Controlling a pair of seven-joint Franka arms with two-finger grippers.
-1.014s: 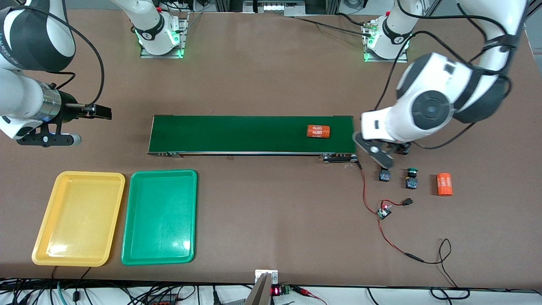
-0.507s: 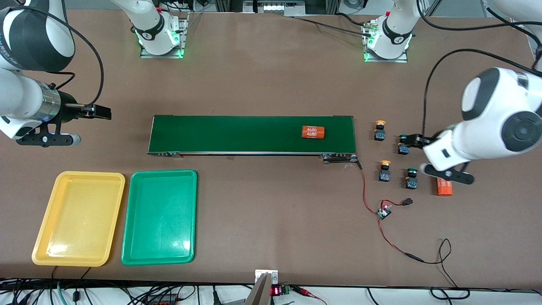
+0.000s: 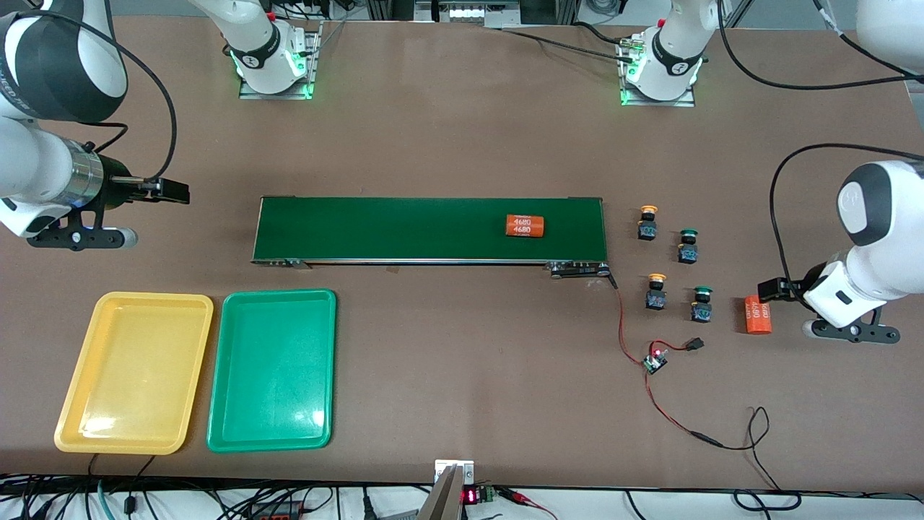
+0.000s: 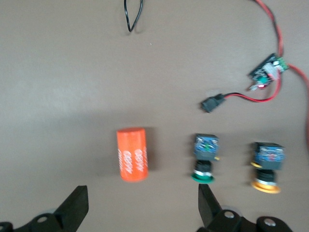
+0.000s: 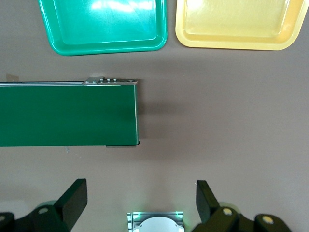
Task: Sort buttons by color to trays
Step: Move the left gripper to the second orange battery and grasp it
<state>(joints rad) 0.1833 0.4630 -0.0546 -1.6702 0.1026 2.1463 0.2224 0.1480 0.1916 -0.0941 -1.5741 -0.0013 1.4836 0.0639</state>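
front view: left hand (wide open, empty) over table edge, right hand likewise

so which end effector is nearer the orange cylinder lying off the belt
Left. The left end effector, open, is right beside the orange cylinder at the left arm's end of the table. The right end effector, open, waits at the right arm's end, above bare table.

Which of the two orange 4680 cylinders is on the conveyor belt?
The orange cylinder on the dark-green belt; the other cylinder lies on the table beside the buttons.
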